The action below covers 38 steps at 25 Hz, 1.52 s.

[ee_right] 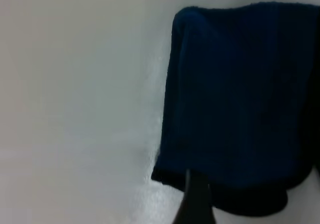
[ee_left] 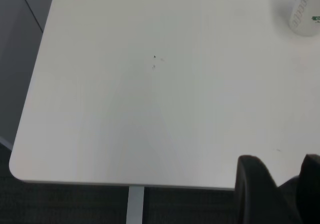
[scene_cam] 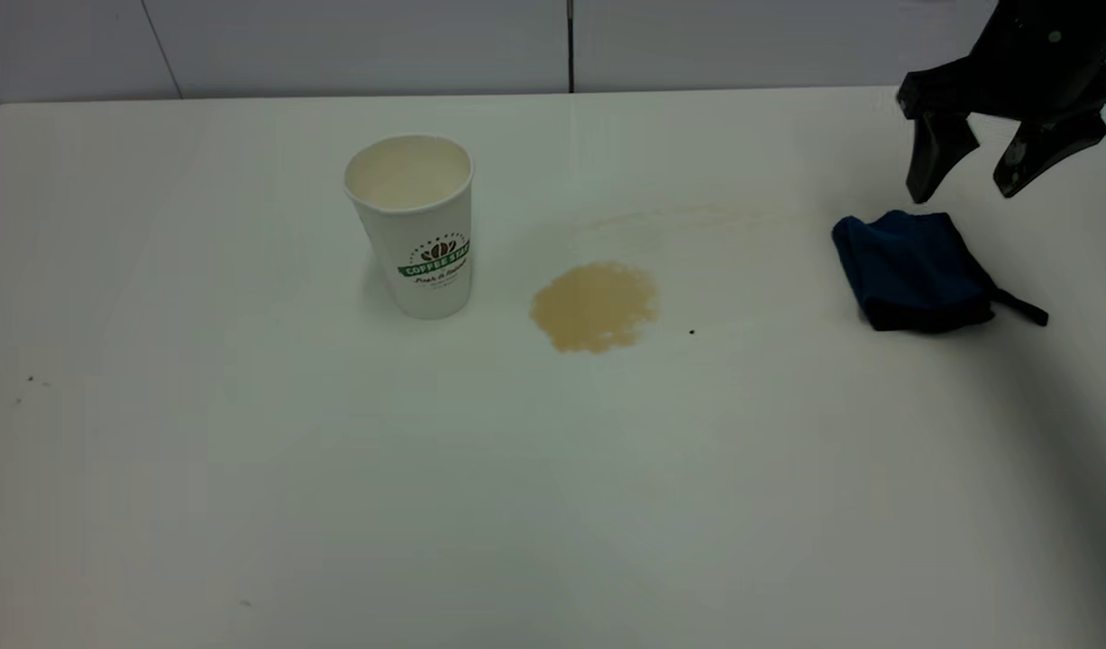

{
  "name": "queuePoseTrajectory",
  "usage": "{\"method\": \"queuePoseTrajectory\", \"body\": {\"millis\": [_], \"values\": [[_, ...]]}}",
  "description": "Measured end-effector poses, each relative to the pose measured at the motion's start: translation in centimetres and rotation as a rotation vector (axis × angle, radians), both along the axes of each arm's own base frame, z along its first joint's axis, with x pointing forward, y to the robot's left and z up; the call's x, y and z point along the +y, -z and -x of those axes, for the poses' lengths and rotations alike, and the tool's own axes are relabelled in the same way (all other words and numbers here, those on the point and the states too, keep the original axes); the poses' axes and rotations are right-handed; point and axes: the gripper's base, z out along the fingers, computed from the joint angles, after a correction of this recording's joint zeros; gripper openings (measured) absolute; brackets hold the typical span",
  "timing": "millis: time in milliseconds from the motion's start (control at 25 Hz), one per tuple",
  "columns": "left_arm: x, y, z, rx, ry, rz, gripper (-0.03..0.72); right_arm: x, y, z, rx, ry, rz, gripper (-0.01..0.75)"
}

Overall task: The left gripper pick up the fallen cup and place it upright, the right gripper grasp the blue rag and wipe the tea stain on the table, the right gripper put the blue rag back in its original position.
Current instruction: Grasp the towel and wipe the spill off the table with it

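Observation:
The white paper cup (scene_cam: 415, 225) stands upright on the table (scene_cam: 553, 496), left of centre; its lower part also shows in the left wrist view as the cup (ee_left: 305, 14). To its right lies the tan tea stain (scene_cam: 594, 306). The blue rag (scene_cam: 913, 269) lies folded at the right. My right gripper (scene_cam: 964, 191) hangs open just above the rag's far edge, touching nothing. The right wrist view shows the rag (ee_right: 240, 94) close below one dark finger (ee_right: 196, 200). My left gripper (ee_left: 281, 164) is out of the exterior view, by the table's left corner, fingers apart and empty.
A faint pale smear (scene_cam: 688, 216) runs from behind the stain toward the rag. A tiny dark speck (scene_cam: 692, 332) lies right of the stain. The rag's black strap (scene_cam: 1021, 308) trails to the right. A wall (scene_cam: 553, 45) closes the far side.

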Motion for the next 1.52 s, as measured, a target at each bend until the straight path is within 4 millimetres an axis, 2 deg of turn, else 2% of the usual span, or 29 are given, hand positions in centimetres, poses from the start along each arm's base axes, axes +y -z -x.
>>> {"method": "queuePoseTrajectory", "body": {"millis": [280, 560, 680, 800, 1000, 1040, 1120, 1200, 1280, 1520], "values": [[0.0, 0.0, 0.0, 0.000, 0.000, 0.000, 0.240, 0.4, 4.8, -2.0, 0.051, -0.035, 0.010, 0.686], [0.0, 0.0, 0.0, 0.000, 0.000, 0.000, 0.240, 0.3, 7.0, -3.3, 0.056, -0.065, 0.039, 0.672], [0.0, 0.0, 0.0, 0.000, 0.000, 0.000, 0.240, 0.3, 7.6, -3.3, 0.065, -0.060, 0.032, 0.625], [0.0, 0.0, 0.0, 0.000, 0.000, 0.000, 0.240, 0.4, 7.8, -3.3, 0.069, -0.049, 0.019, 0.507], [0.0, 0.0, 0.0, 0.000, 0.000, 0.000, 0.240, 1.0, 7.9, -3.2, 0.079, -0.046, -0.001, 0.134], [0.0, 0.0, 0.0, 0.000, 0.000, 0.000, 0.240, 1.3, 7.9, -3.2, 0.082, -0.054, 0.001, 0.085], [0.0, 0.0, 0.0, 0.000, 0.000, 0.000, 0.240, 1.9, 7.8, -3.2, 0.085, -0.084, 0.014, 0.060], [0.0, 0.0, 0.0, 0.000, -0.001, 0.001, 0.240, 3.0, 7.8, -3.1, 0.089, -0.126, 0.025, 0.059], [0.0, 0.0, 0.0, 0.000, -0.001, 0.001, 0.240, 5.0, 7.9, -2.9, 0.097, -0.174, 0.024, 0.059], [0.0, 0.0, 0.0, 0.000, -0.001, 0.001, 0.240, 14.9, 7.6, -1.0, 0.114, -0.339, -0.033, 0.059]]}}
